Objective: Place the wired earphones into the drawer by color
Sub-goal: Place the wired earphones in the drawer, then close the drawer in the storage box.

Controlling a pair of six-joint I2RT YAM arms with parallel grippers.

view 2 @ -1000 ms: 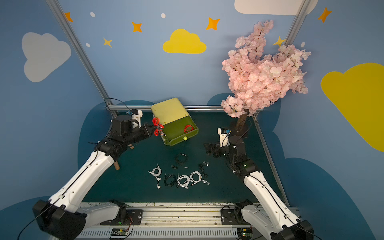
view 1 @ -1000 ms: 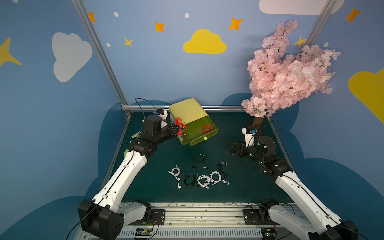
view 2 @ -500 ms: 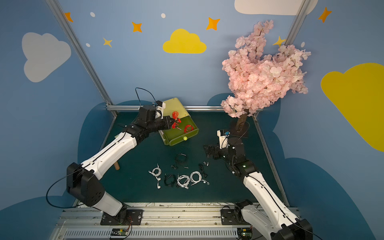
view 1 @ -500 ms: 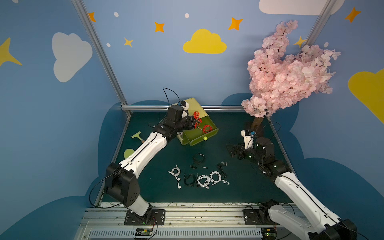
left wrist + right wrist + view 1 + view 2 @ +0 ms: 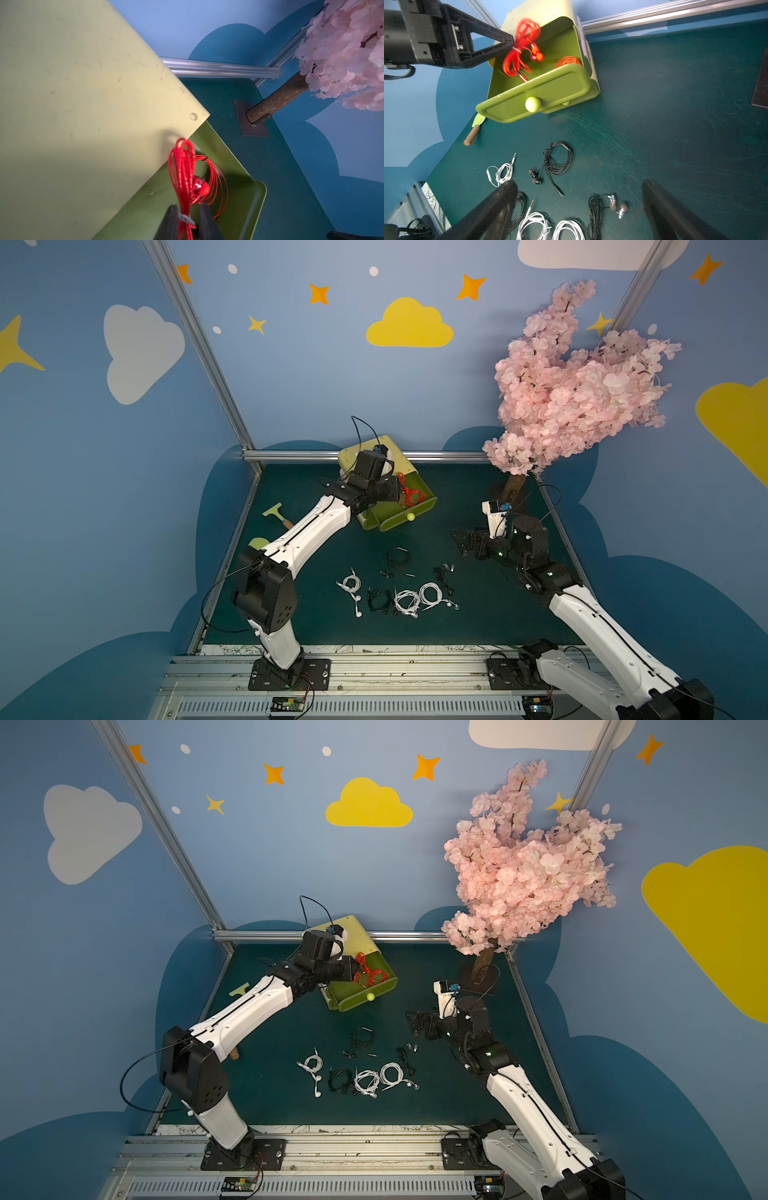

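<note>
Wired earphones (image 5: 401, 482), red, top view: at left pincer (image 5: 398, 489) tips, over open drawer (image 5: 386, 524). Left wrist: jaws narrowly parted, earphones between; release step. Right wrist: right pincer (image 5: 581, 207) wide, empty; black earphones (image 5: 558, 160) ahead.

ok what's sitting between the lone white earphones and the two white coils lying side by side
A coiled black earphone bundle lies there; both top views show it.
</note>
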